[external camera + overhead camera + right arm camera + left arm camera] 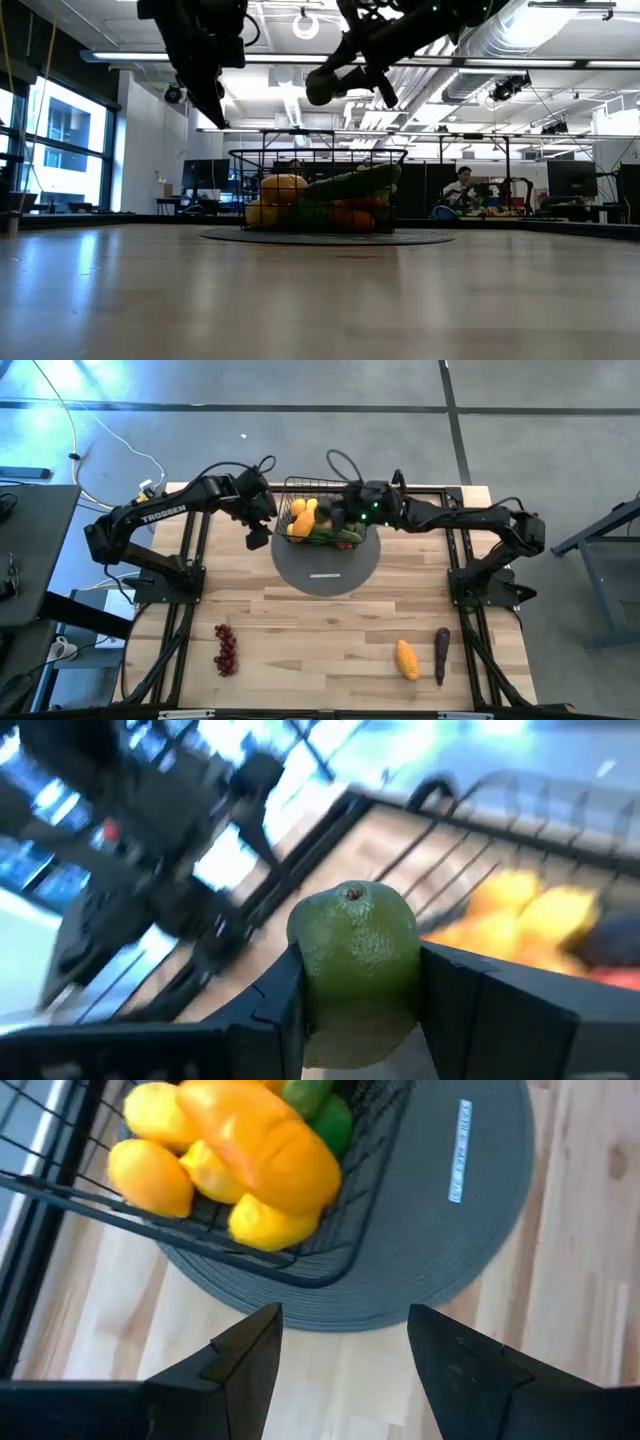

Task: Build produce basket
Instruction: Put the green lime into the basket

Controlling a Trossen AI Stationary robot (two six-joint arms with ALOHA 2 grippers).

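The black wire basket (322,500) stands on the grey round mat (327,570) at the table's far middle. It holds yellow lemons (150,1175), an orange mango (265,1145), a cucumber (355,182) and other produce. My right gripper (355,1010) is shut on a green lime (353,955) above the basket; it also shows in the high view (338,515). My left gripper (345,1350) is open and empty, above the table just left of the basket, over the mat's left edge (258,532). My right gripper pinches the green lime's two opposite sides (300,970) between its two fingers. The lime is lifted clear, above the basket, with its stem end (352,894) facing away from the wrist.
Red grapes (226,650) lie near the table's front left. An orange mango (406,659) and a purple eggplant (441,655) lie at the front right. Bare wood lies between the mat and the near edge. A person (462,190) sits in the room beyond.
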